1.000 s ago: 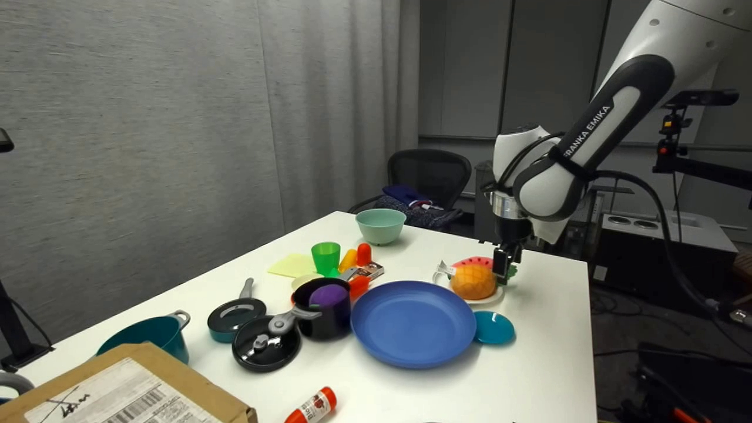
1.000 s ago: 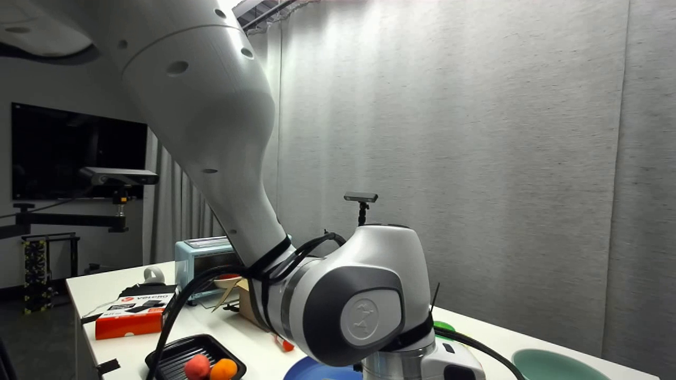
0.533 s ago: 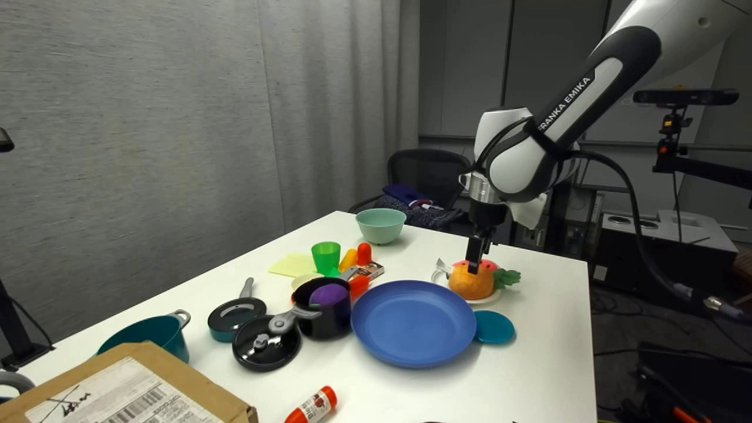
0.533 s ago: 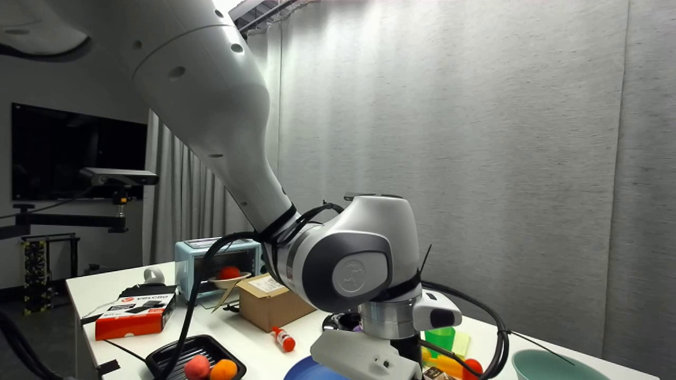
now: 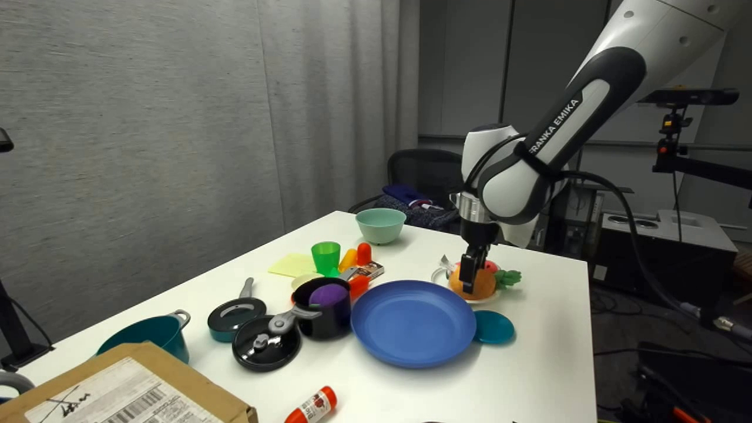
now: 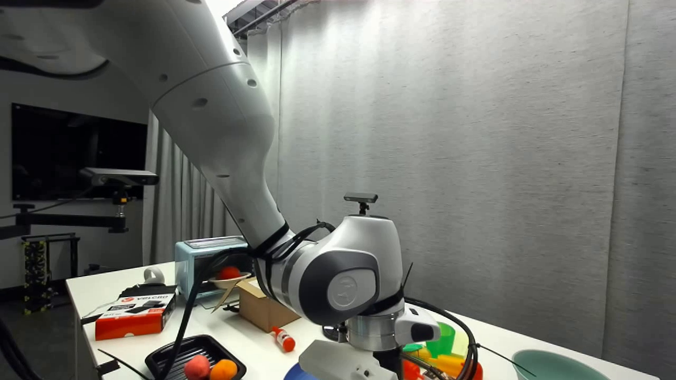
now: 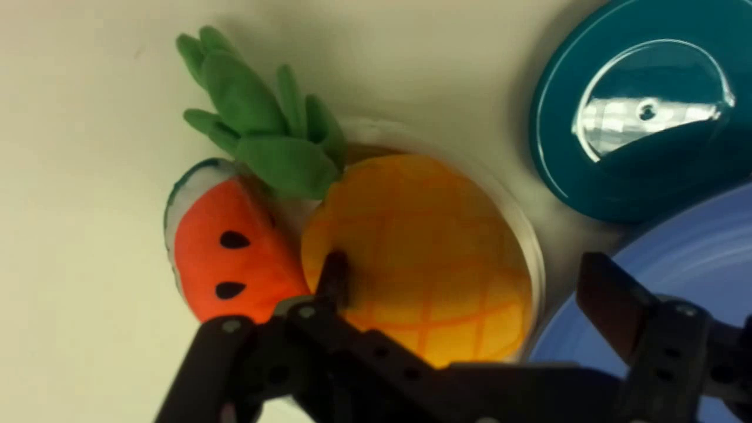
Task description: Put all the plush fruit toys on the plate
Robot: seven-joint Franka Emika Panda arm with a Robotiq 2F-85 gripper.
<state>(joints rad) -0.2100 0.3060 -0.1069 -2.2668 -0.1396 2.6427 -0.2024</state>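
Two plush fruits lie off the blue plate: the pineapple on a white dish just beside it, the watermelon farther from it. The gripper has its fingers wide, presumably to straddle the pineapple, one finger toward the plate.

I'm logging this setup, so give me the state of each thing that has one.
Gripper: open
Plush pineapple: on its side, ungripped
Plush watermelon slice: beside the pineapple, ungripped
Red fruit: resting in black tray
Orange fruit: same tray
Blue plate: no toys on it
Black pot: uncovered, purple item inside
Black lid: off the pot
Green cup: upright
Pale green bowl: upright
Red-ended tube: lying down
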